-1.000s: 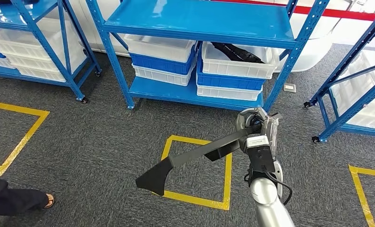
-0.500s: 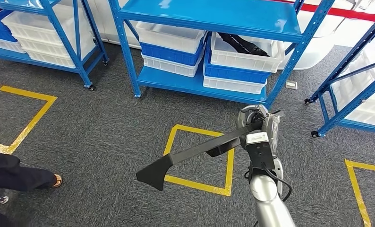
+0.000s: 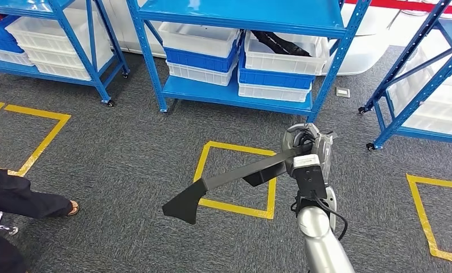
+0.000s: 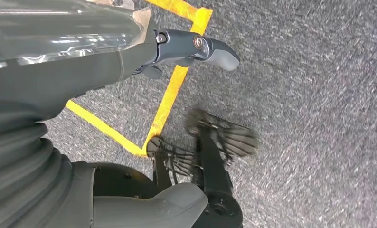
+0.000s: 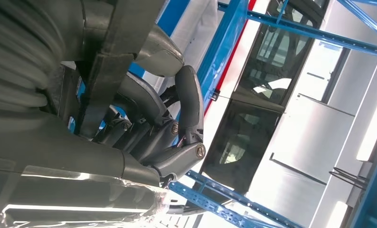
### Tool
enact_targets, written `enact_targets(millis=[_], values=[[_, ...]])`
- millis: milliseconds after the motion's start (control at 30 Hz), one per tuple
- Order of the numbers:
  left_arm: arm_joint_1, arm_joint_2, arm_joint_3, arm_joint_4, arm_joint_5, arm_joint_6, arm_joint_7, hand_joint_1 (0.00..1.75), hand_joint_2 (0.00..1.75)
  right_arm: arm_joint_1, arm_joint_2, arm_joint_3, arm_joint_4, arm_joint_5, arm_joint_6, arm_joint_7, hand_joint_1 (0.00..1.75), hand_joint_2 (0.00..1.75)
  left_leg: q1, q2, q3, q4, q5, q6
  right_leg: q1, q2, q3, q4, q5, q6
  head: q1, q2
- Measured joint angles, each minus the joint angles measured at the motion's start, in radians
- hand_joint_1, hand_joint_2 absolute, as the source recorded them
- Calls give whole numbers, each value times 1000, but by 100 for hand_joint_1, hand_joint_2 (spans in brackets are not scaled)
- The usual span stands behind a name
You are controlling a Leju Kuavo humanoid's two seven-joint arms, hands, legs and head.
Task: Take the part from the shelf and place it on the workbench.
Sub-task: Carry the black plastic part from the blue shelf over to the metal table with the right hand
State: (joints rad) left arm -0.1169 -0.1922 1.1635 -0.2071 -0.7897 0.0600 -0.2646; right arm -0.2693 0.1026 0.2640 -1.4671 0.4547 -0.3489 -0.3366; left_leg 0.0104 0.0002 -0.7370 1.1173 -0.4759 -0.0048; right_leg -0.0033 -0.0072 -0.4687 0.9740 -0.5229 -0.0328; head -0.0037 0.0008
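Head view has my right robot hand [image 3: 304,149] clamped around the black part [image 3: 235,182], center frame above the floor. Pickup from the shelf [image 3: 235,96] looks done; no surface visible yet.

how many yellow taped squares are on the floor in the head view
3, all partly cut off or covered: one at the left edge, one in the middle under the black part held by the right hand, one at the right edge.
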Motion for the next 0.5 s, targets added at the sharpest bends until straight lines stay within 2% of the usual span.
enact_targets(millis=[33, 67, 100, 133, 167, 200, 233, 267, 300, 400, 433, 500], values=[[-1, -1, 0, 0, -2, -4, -5, 0, 175, 0, 1, 0, 2, 0, 0, 0, 175, 175, 2, 0, -15, 63, -38, -6, 1, -1, -7, 2, 8, -1, -1, 0], [-2, -1, -1, 0, -3, -6, -9, 0, 175, 0, 2, 0, 5, 0, 0, 0, 175, 175, 4, 0, -25, 119, -49, -12, 1, -1, -15, 5, 14, 1, -1, 0], [-2, -1, -1, 0, -4, -8, -11, 0, 175, 0, 2, 0, 8, 0, 0, 0, 175, 175, 7, 0, -22, 149, -41, -16, 1, -1, -22, 9, 20, 3, -2, 0], [-3, -2, -1, 0, -5, -8, -12, 0, 175, 1, 2, 0, 10, 0, 0, 0, 175, 175, 9, 0, -1, 143, -20, -18, 1, -1, -29, 14, 23, 6, -1, 0], [-3, -2, -1, 0, -5, -8, -13, 0, 175, 1, 2, 0, 12, 0, 0, 0, 175, 175, 13, 1, 41, 94, 3, -20, -1, -1, -36, 20, 25, 7, -2, 0], [-4, -2, -1, 0, -6, -9, -13, 0, 175, 0, 2, 0, 13, 0, 0, 0, 175, 175, 15, 0, 88, 30, 10, -21, -1, -1, -43, 26, 25, 10, -2, 0], [-4, -3, -1, 0, -6, -10, -14, 0, 175, -1, 2, 0, 13, 0, 0, 0, 175, 175, 14, -1, 125, -25, 15, -16, 0, -1, -49, 31, 25, 13, -2, 0], [-5, -4, -1, 0, -6, -11, -14, 0, 175, -1, 3, 0, 13, 1, 0, 0, 175, 175, 13, -2, 147, -62, 14, -11, 2, -1, -54, 35, 26, 17, -2, 0], [-6, -4, -1, 0, -6, -11, -14, 0, 175, -2, 4, 0, 14, 1, 0, 0, 175, 175, 9, -4, 151, -74, 9, -4, 4, -1, -58, 37, 28, 23, -2, 0], [-7, -6, -1, 0, -6, -11, -14, 0, 175, -4, 6, 0, 14, 2, 0, 0, 175, 175, 7, -1, 144, -87, 22, 23, 5, 0, -74, 48, 25, 40, -2, 0], [-8, -8, -1, 0, -6, -11, -14, 0, 175, -4, 6, 0, 14, 2, 0, 0, 175, 175, 8, 0, 141, -92, 28, 32, 5, 2, -88, 72, 10, 42, 1, 0], [-9, -9, -1, 0, -6, -12, -14, 0, 175, -5, 6, 0, 14, 2, 0, 0, 175, 175, 8, 2, 133, -97, 38, 45, 1, 4, -138, 177, -45, 39, 4, 0]])
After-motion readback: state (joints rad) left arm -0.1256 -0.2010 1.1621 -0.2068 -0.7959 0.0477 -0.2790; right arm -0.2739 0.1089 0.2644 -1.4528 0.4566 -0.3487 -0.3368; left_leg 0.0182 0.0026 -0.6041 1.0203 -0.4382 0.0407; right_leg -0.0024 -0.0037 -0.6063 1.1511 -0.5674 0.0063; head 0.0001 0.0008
